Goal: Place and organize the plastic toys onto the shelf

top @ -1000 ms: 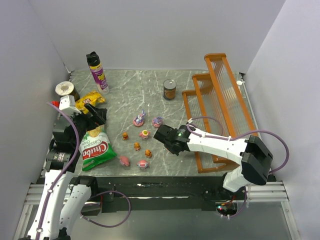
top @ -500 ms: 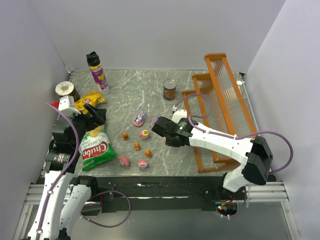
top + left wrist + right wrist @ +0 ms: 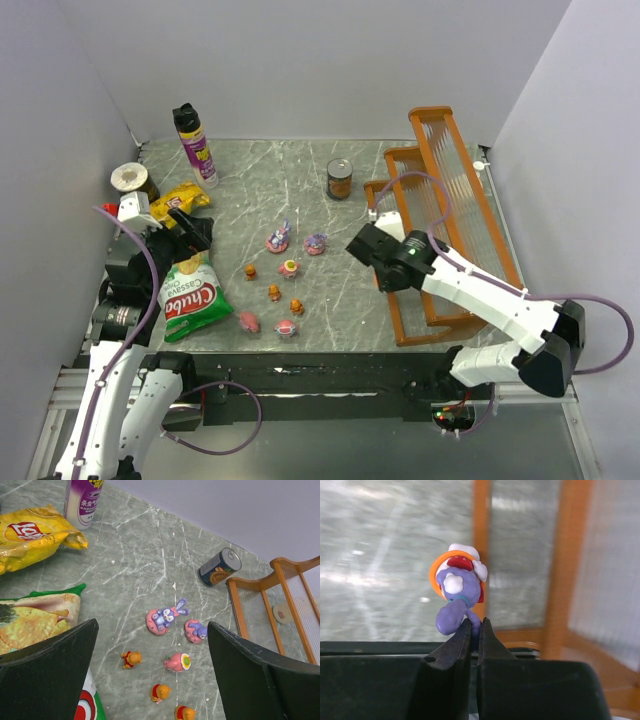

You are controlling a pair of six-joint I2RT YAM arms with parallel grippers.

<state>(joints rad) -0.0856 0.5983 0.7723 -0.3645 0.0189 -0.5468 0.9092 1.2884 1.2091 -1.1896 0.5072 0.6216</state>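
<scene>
The right gripper (image 3: 475, 630) is pinched almost shut on the ear of a small purple toy (image 3: 456, 597) with an orange ring, holding it upright just beside the shelf (image 3: 430, 113); whether it has cleared the low rail is hard to tell in the blurred wrist view. It should probably be lifted over the raised rim, set down flat and released gently so it does not tip. The left gripper (image 3: 192, 230) hangs wide open and empty by the green bag (image 3: 190, 297). The other toys (image 3: 278, 238) lie on the table (image 3: 250, 180) away from the route, and the can (image 3: 340, 180) stands near the shelf's far corner
</scene>
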